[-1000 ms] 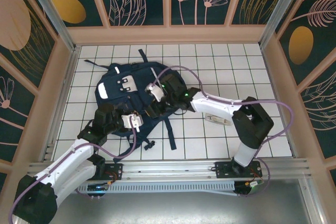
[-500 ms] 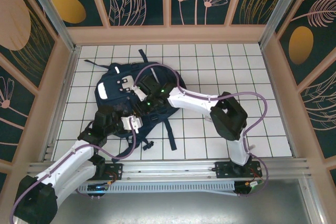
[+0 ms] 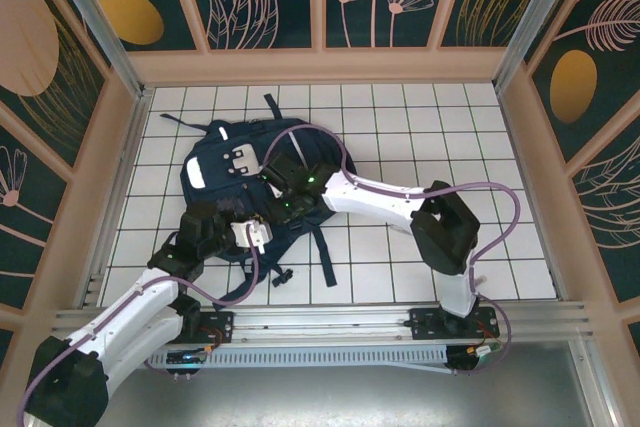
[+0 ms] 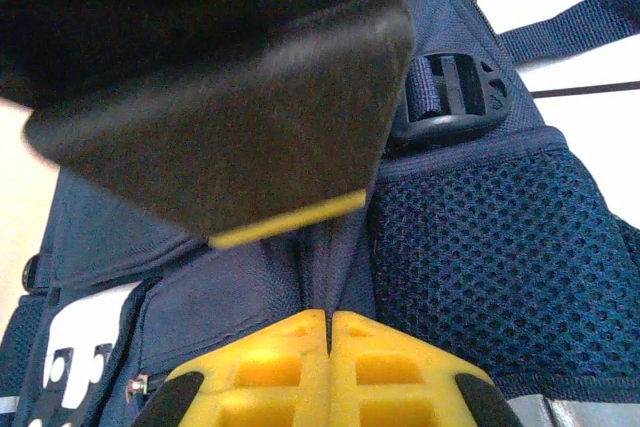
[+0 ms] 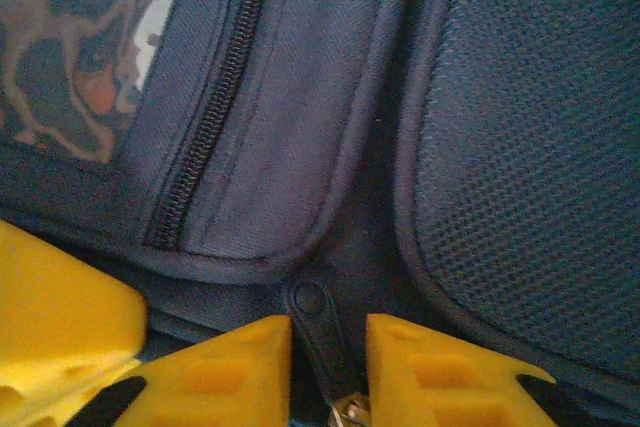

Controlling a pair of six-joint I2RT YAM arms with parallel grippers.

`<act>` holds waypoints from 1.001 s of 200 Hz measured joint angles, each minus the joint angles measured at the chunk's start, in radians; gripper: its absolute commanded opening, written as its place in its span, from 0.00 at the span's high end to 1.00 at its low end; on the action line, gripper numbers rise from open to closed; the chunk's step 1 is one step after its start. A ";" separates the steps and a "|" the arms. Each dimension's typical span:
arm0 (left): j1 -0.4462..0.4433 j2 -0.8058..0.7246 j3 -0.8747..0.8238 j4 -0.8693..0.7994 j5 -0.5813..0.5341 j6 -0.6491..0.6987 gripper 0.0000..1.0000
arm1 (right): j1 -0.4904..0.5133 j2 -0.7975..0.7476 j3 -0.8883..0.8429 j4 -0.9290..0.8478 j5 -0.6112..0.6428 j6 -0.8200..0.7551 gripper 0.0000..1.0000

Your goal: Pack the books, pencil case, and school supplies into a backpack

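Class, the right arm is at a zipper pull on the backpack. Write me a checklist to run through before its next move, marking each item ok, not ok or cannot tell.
1. Left gripper shut on a fold of the backpack: ok.
2. Zipper pull lies between the right gripper fingers: ok.
3. Right jaws clamped on the zipper pull: cannot tell; a dark gap shows beside it.
4. Backpack lies flat on the table: ok.
5. Strap buckle apart from the left gripper's fingers: ok.
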 measured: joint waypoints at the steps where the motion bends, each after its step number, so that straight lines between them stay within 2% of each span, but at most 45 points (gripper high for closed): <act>1: 0.000 0.000 0.000 0.000 0.000 0.000 1.00 | 0.000 0.000 0.000 0.000 0.003 0.001 0.80; 41: 0.000 0.002 0.000 0.010 -0.002 -0.003 1.00 | 0.002 -0.019 -0.019 0.000 0.065 0.055 0.88; 72: 0.000 0.002 0.000 0.019 -0.001 -0.003 1.00 | 0.006 -0.090 -0.087 0.025 0.119 0.107 1.00; 110: 0.000 0.002 0.000 0.027 -0.003 -0.004 1.00 | 0.005 -0.195 -0.199 0.067 0.177 0.174 1.00; 146: 0.000 0.002 0.000 0.027 -0.002 -0.010 1.00 | -0.003 -0.267 -0.311 0.148 0.175 0.238 1.00; 171: 0.000 0.007 0.000 0.029 -0.002 -0.011 1.00 | -0.035 -0.290 -0.343 0.184 0.104 0.278 0.69; 182: 0.000 0.010 0.000 0.028 0.000 -0.010 1.00 | -0.050 -0.290 -0.341 0.198 0.053 0.288 0.65; 200: -0.001 0.017 0.000 0.025 0.006 0.009 1.00 | -0.061 -0.282 -0.306 0.185 -0.019 0.289 0.64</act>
